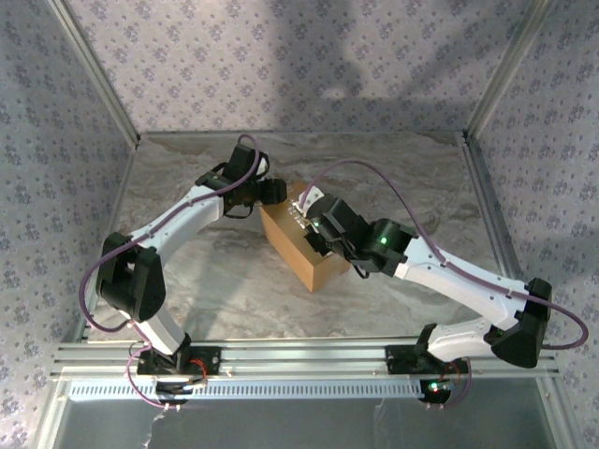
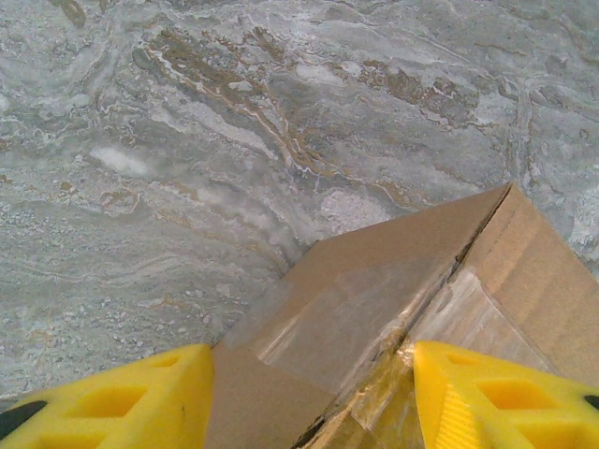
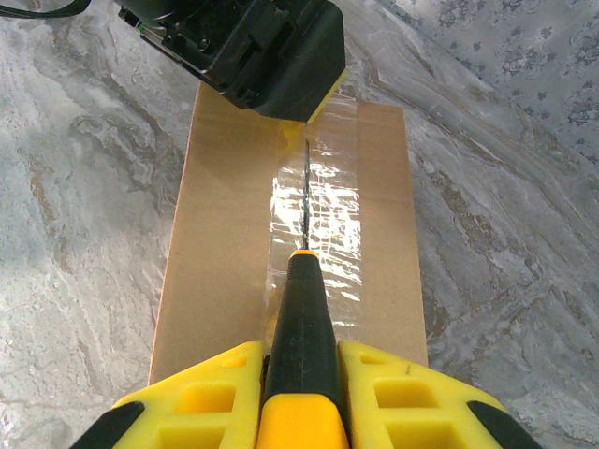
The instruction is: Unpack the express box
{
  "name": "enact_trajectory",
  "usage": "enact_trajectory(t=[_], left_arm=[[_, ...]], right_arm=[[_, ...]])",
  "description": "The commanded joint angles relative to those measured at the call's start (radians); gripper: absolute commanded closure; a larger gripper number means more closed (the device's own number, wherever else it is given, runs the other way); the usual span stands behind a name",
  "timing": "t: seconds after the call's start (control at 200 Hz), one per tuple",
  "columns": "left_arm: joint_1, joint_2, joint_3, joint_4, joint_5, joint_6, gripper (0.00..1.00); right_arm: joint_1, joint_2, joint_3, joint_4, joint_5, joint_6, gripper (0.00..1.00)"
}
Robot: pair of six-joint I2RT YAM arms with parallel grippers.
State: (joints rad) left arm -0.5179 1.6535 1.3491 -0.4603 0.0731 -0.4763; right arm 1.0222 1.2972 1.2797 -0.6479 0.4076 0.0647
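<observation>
Slitting the tape is the step in hand. The express box (image 1: 316, 267) lies on the bench (image 1: 187, 281) at the middle of the overhead frame, its flaps down and nothing lifted out yet. The right claw (image 3: 301, 360) is closed tight on a black-and-yellow cutter (image 3: 303, 290), whose tip sits in the seam of the clear tape (image 3: 329, 215) about midway along the lid. The left claw (image 2: 312, 365) stands roughly half open at the box's far end with a yellow finger on each side of the lid's end edge. It clasps nothing I can see, and I cannot tell whether it presses on the lid or merely touches it.

By my reading, the next move calls for a shallow, straight draw along the seam, kept clear of the left claw, before any flap is raised.

The right wrist view gives the cutter, a dark line running up the seam, and the left claw's black housing at upper centre. The left wrist view gives the lid's edge gaping at the box's end. In the overhead view both arms meet over the box, but the cutter is too small to make out.
</observation>
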Motion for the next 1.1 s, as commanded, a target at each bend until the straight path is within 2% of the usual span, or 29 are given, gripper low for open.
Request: enact_trajectory(t=[0.0, 1.094], left_arm=[[0.019, 0.026, -0.007, -0.035, -0.075, -0.007, 0.42], [0.033, 0.025, -0.008, -0.037, -0.105, 0.002, 0.42]], right_arm=[[0.013, -0.03, -0.008, -0.03, 0.007, 0.032, 1.0], [0.065, -0.075, -0.042, -0.076, 0.039, 0.069, 1.0]])
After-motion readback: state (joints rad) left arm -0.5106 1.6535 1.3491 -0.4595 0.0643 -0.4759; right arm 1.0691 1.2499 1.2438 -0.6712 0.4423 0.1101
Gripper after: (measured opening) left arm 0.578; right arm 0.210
